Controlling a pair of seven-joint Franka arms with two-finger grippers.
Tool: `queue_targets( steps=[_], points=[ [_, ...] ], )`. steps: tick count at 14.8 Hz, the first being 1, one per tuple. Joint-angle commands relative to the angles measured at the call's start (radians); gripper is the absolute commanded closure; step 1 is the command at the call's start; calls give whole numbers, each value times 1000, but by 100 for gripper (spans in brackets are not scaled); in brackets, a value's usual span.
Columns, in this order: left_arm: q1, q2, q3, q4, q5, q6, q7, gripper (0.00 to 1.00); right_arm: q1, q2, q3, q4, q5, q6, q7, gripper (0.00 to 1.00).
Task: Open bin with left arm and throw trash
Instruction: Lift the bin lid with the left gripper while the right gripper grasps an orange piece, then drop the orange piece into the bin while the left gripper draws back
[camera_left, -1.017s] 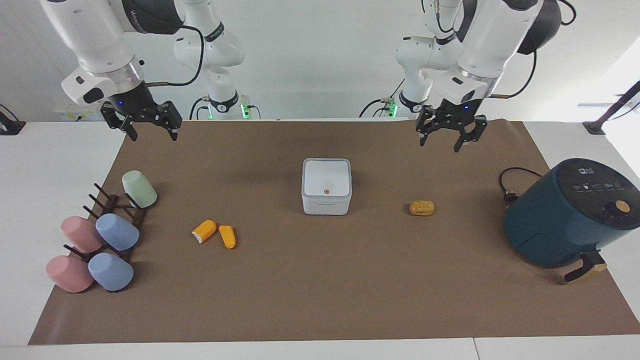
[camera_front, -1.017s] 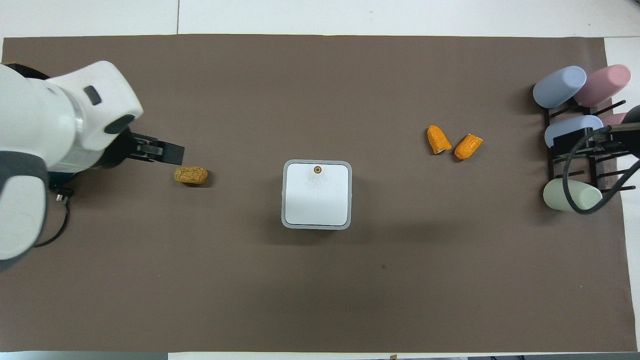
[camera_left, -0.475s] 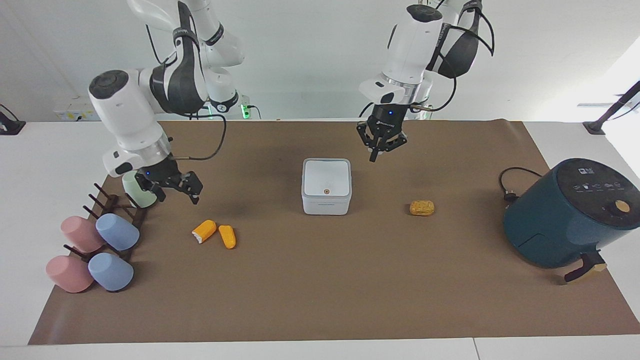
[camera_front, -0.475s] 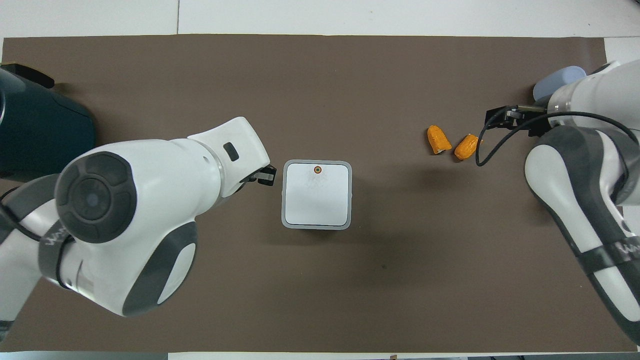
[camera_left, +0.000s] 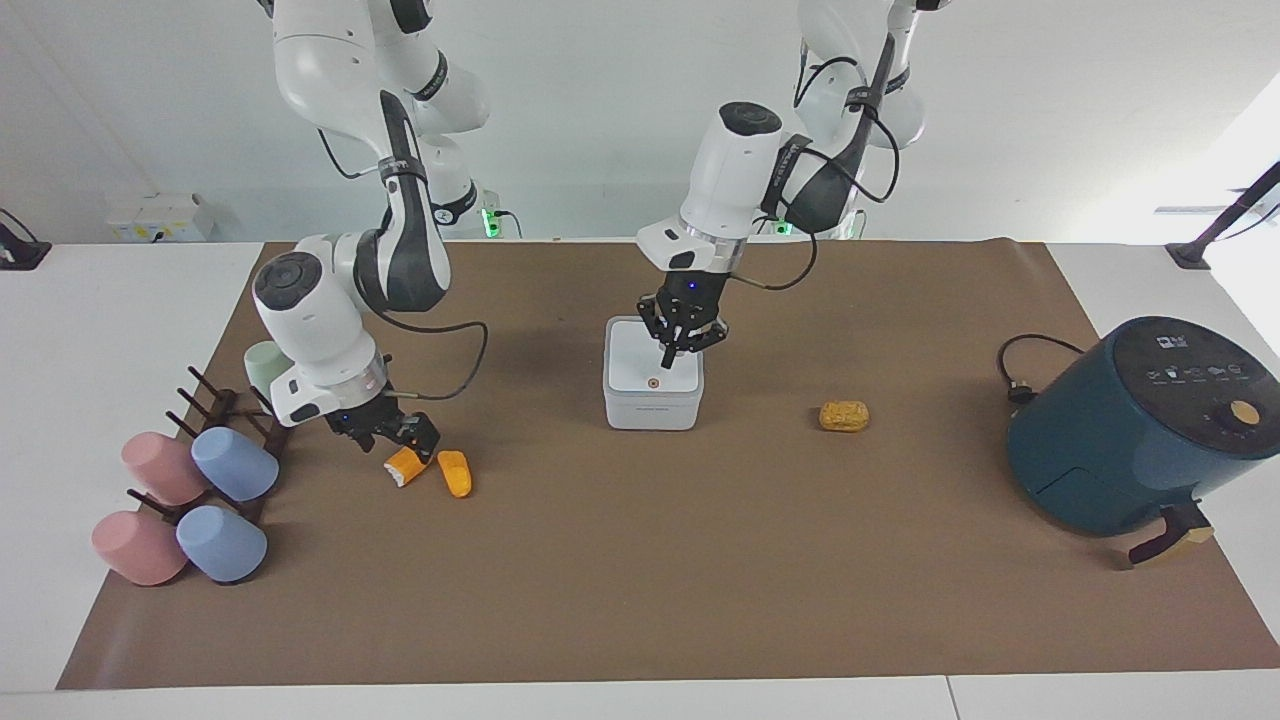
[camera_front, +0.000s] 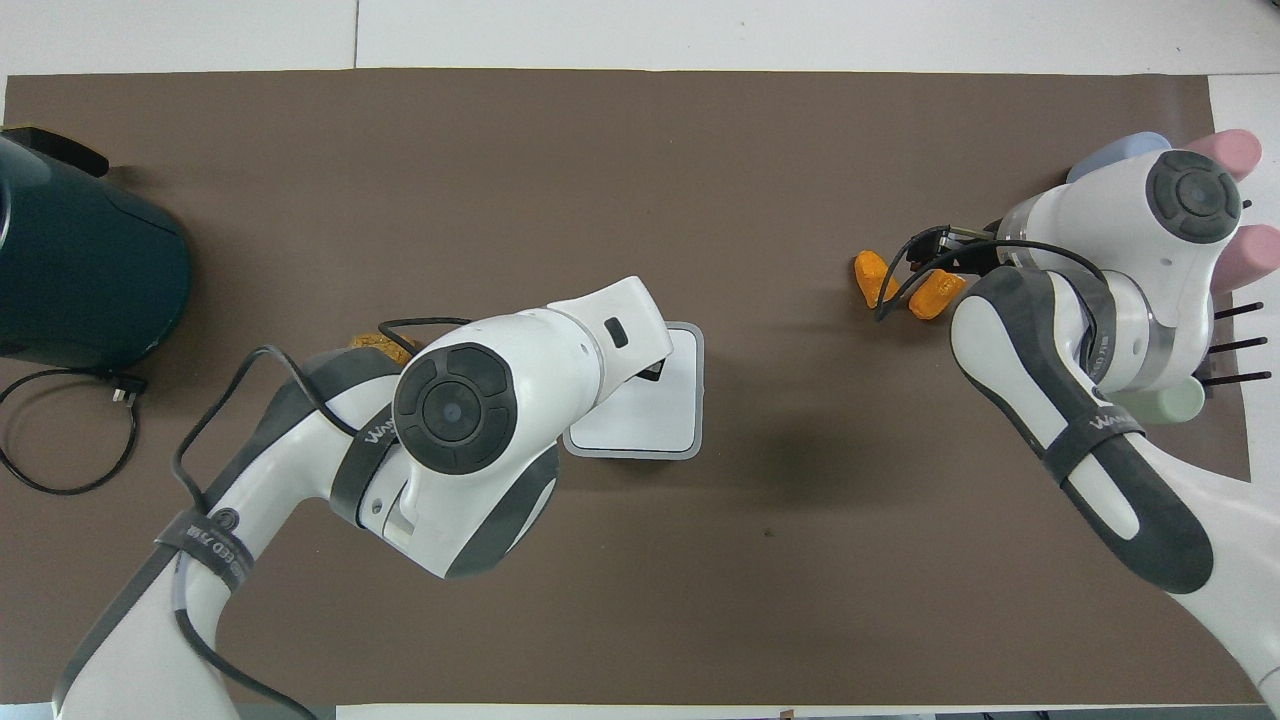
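Both arms have swung down: left hand (camera_left: 683, 349), fingers together, now over the closed bin (camera_left: 653, 373) mid-counter to press its button (camera_left: 652, 382); right hand (camera_left: 392, 437), fingers apart, at the orange trash (camera_left: 407, 466).

in the overhead view the left arm (camera_front: 470, 420) covers part of the bin (camera_front: 680, 400) lid, its button, and all but a sliver of the brown trash piece (camera_front: 375, 343). the left gripper (camera_front: 652, 372) barely peeks out there. the right arm (camera_front: 1090, 310) hides much of the cup rack and parts of the cups (camera_front: 1235, 150). whether the right gripper (camera_left: 395, 438) touches the orange piece with the white end (camera_left: 405, 466) is unclear. the air fryer (camera_front: 80, 270) is cut by the picture's edge.
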Motion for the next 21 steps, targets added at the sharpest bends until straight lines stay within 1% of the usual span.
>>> queue_targets(
  steps=[1,3,4,5,6,7,8,9,10,11,12,13,14,15,16,17,18,19,20,21],
  points=[
    [-17,32,16,-1,-3,39,-3,100,-2,26,5,-2,14,18,64,0],
    [-32,44,16,-21,-3,48,-1,100,-10,27,5,-8,14,16,52,0],
    [-34,41,16,-33,-3,47,2,100,-16,29,4,-8,14,15,29,3],
    [-36,37,16,-42,-3,39,4,100,-17,29,4,-8,14,11,12,18],
    [-36,35,16,-41,-3,22,2,100,-17,30,4,-14,14,11,10,41],
    [-36,32,17,-35,-3,-8,0,100,-16,36,5,-19,14,18,10,58],
    [-34,14,17,-32,-3,-53,3,100,-16,43,5,-20,14,18,10,72],
    [-28,-24,17,-33,-3,-99,5,100,-10,43,5,-19,14,7,12,80],
    [-22,-47,19,-32,-3,-155,5,100,-8,43,5,-8,12,-10,12,99],
    [-22,-72,23,-32,-3,-209,5,100,-8,43,5,21,11,-54,12,100],
    [-19,-99,25,-32,-3,-260,5,100,-8,43,5,82,-3,-143,1,100],
    [1,-133,25,-32,-3,-324,7,100,-7,43,5,149,-3,-233,-25,100],
    [33,-168,25,-32,-3,-385,10,100,-5,33,5,192,-3,-304,-46,100],
    [52,-204,25,-33,-3,-433,20,94,-1,20,13,214,-1,-346,-46,100],
    [88,-234,25,-33,-3,-484,39,66,10,-12,30,220,2,-372,-45,100],
    [128,-262,25,-33,-3,-533,75,27,22,-42,50,220,11,-384,-42,100],
    [156,-285,25,-32,-3,-582,129,2,41,-62,85,228,14,-409,-21,100],
    [193,-301,25,-32,-3,-617,201,0,74,-68,123,249,14,-432,68,100],
    [231,-314,25,-30,-3,-639,274,0,120,-66,145,283,11,-447,224,100],
    [263,-322,28,-30,-3,-644,305,0,186,-62,151,317,9,-450,359,100]
  ],
)
